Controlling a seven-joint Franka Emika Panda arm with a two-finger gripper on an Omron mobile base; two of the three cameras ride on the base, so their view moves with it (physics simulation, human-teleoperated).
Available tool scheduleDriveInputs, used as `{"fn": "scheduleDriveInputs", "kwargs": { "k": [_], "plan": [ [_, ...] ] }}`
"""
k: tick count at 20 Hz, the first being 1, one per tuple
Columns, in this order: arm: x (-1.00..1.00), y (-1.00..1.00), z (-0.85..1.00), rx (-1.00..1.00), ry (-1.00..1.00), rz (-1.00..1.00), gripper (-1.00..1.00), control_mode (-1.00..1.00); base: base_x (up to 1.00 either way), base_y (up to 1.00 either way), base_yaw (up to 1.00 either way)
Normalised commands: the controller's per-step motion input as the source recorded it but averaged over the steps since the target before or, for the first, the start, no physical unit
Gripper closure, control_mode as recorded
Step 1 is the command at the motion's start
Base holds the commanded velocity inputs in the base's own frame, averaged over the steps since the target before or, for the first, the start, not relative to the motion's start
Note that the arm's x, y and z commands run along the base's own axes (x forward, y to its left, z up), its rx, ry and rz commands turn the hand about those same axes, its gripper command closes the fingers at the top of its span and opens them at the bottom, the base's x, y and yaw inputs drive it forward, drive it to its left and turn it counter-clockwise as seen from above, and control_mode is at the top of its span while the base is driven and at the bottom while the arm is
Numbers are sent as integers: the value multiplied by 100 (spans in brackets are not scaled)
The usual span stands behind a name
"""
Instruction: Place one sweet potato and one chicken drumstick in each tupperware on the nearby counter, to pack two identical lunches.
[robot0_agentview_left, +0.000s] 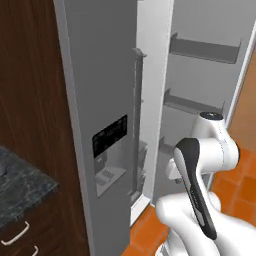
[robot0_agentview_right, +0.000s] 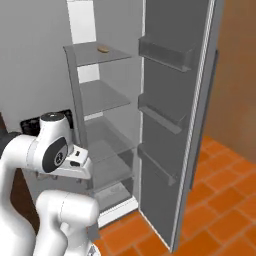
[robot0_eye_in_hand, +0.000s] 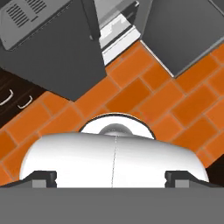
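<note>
A small tan oval, the sweet potato (robot0_agentview_right: 103, 49), lies on its side on the top shelf (robot0_agentview_right: 90, 56) of the open fridge, near the shelf's back part. A corner of the dark speckled tabletop (robot0_agentview_left: 22, 187) shows at the left, over brown drawers.

One fridge (robot0_agentview_right: 165, 125) stands with one door (robot0_agentview_right: 180, 115) open, three door racks (robot0_agentview_right: 165, 52) and four inner shelves (robot0_agentview_right: 97, 54). One sweet potato (robot0_agentview_right: 103, 49) lies on the top shelf, above the end effector (robot0_eye_in_hand: 112, 178). One tabletop (robot0_agentview_left: 20, 187) shows, with two drawer handles (robot0_agentview_left: 15, 233).
</note>
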Motion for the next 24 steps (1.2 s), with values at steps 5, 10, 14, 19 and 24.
{"fn": "scheduleDriveInputs", "kwargs": {
  "k": [5,10,14,19,24],
  "plan": [
    [0,0,0,0,0,0,-100,100,75,-34,43],
    [0,0,0,0,0,0,-100,100,51,-24,51],
    [0,0,0,0,0,0,-100,100,67,-43,36],
    [0,0,0,0,0,0,-100,100,32,-18,17],
    [0,0,0,0,0,0,-100,100,43,-12,15]
  ]
}}
